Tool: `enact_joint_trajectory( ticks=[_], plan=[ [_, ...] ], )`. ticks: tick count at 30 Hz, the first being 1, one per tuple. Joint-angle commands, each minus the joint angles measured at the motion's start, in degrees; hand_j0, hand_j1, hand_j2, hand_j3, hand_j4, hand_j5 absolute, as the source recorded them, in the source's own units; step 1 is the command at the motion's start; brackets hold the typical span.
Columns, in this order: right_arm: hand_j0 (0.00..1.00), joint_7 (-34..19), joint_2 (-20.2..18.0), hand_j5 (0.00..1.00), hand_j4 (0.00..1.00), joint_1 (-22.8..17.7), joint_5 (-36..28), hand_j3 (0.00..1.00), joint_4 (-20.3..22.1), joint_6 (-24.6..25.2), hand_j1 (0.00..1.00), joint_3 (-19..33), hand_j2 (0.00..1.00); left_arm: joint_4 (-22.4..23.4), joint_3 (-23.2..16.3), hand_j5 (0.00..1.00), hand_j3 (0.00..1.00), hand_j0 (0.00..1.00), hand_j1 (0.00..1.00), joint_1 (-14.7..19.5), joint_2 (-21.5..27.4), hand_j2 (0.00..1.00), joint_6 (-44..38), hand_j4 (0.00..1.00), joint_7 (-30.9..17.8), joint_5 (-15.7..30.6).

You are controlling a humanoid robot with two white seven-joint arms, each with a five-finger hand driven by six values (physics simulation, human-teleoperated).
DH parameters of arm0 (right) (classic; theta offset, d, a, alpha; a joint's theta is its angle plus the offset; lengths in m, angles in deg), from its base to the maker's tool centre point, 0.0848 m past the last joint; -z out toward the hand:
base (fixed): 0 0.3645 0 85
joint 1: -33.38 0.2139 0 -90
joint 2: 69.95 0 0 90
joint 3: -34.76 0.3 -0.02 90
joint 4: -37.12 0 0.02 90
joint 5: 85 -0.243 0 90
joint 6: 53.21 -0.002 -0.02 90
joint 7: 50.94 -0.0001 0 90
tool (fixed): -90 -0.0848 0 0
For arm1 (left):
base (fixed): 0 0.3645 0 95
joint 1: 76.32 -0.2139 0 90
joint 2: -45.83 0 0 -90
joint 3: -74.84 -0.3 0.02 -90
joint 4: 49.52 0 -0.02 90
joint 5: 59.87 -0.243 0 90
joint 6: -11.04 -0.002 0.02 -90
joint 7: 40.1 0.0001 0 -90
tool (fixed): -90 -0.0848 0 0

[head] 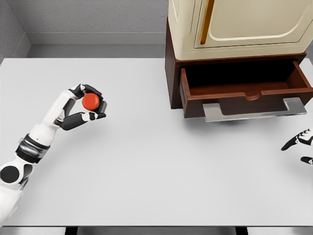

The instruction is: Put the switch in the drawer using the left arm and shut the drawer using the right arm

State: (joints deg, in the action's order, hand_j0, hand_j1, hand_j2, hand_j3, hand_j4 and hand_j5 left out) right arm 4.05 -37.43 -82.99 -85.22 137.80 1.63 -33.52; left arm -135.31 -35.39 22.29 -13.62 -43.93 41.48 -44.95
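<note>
Left hand [84, 105] near the tabletop's [146, 171] left edge, fingers curled tight around the red switch [91, 101]. Drawer [244, 90] stands open. Right hand [301, 144] at right edge, fingers relaxed, empty.

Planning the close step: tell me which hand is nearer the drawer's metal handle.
Right. The right hand sits just below and right of the handle; the left hand, holding the red switch, is far across the table.
</note>
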Motion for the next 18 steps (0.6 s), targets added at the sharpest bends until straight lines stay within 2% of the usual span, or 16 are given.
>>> enact_joint_trajectory(
  ticks=[1,5,18],
  plan=[
    [0.65,0.02,0.0,0.65,0.65,0.0,-0.4,0.65,0.04,0.16,0.65,-0.01,0.65,-0.69,0.02,0.4,0.4,0.4,0.4,0.0,-0.15,0.4,-0.03,0.4,-0.1,0.38],
    [0.65,0.02,-0.09,0.65,0.65,0.0,-0.4,0.65,-0.05,0.16,0.65,-0.01,0.65,-2.01,0.02,0.4,0.4,0.4,0.4,1.32,-1.72,0.4,-0.03,0.4,-1.24,0.29],
    [0.65,0.02,-0.09,0.65,0.65,-0.09,-0.39,0.65,-0.05,0.16,0.65,-0.1,0.65,-1.92,0.02,0.4,0.4,0.4,0.4,5.45,-6.47,0.4,-0.03,0.4,-4.23,-0.76]
  ],
)
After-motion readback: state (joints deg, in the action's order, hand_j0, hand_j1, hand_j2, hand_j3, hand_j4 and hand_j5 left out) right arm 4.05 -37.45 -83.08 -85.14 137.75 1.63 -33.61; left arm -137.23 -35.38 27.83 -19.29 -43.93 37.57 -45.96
